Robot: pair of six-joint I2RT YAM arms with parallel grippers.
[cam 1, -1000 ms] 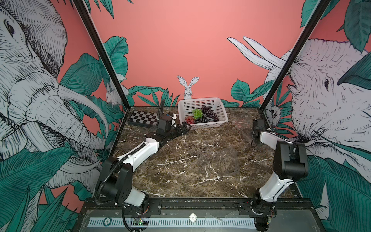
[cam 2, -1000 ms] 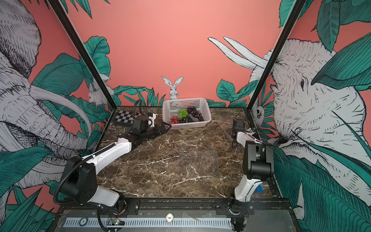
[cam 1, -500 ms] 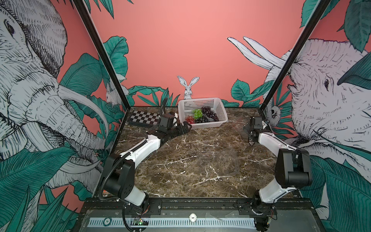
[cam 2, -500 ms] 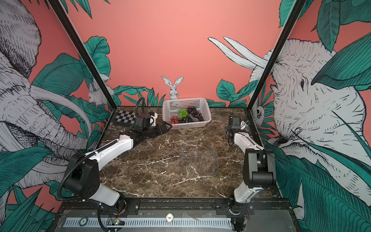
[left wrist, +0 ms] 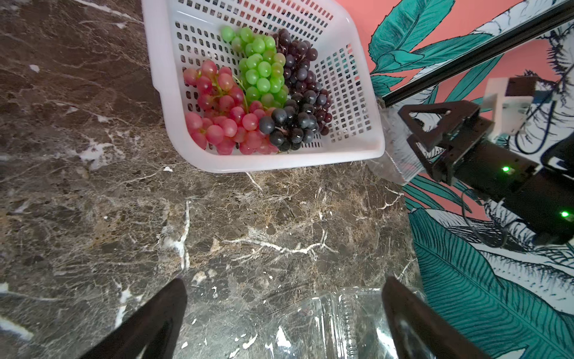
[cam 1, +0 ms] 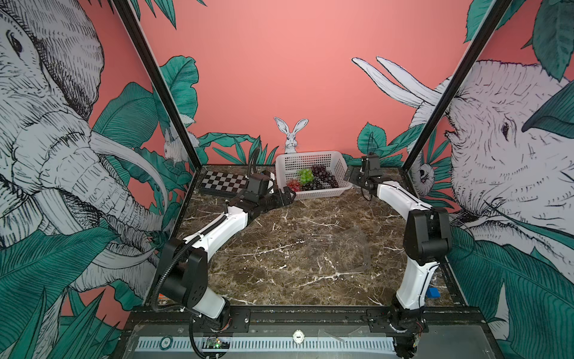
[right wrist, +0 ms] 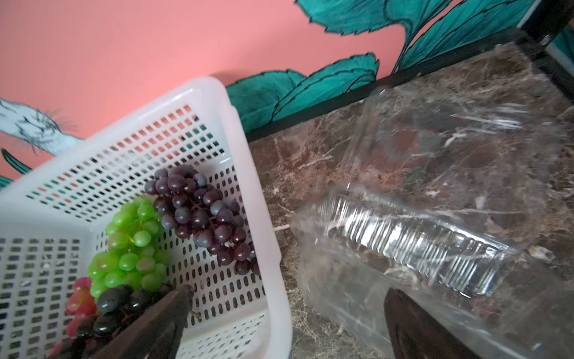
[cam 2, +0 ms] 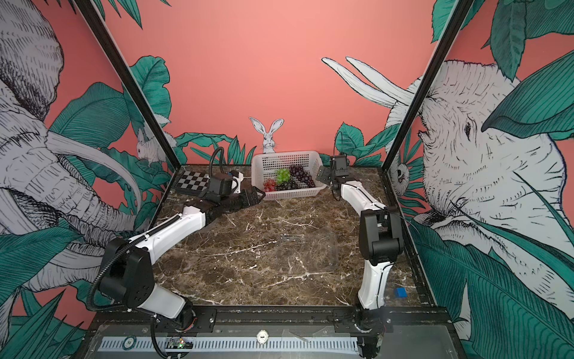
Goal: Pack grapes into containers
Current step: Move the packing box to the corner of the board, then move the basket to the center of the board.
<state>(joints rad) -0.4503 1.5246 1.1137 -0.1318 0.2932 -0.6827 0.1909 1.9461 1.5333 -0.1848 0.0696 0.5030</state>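
Red (left wrist: 223, 121), green (left wrist: 261, 71) and dark purple grapes (left wrist: 298, 124) lie in the white basket (cam 1: 310, 154) at the back. My left gripper (cam 1: 287, 197) hovers open and empty by the basket's front left corner; in its wrist view its fingers (left wrist: 174, 298) spread over marble and a clear container (left wrist: 335, 317). My right gripper (cam 1: 351, 177) is open at the basket's right wall (right wrist: 264, 217), one finger over the grapes (right wrist: 198, 211), the other over a second clear container (right wrist: 419, 242) lying beside the basket. It holds nothing.
A clear container (cam 1: 349, 248) sits on the marble table right of centre. A checkerboard (cam 1: 223, 181) lies at the back left. A small blue block (cam 1: 433, 292) rests near the right arm's base. Black frame posts and mural walls close the sides.
My right gripper opened from nearly shut and swung from the right edge inward and back to the basket's right wall. The left gripper stayed open, almost in place.
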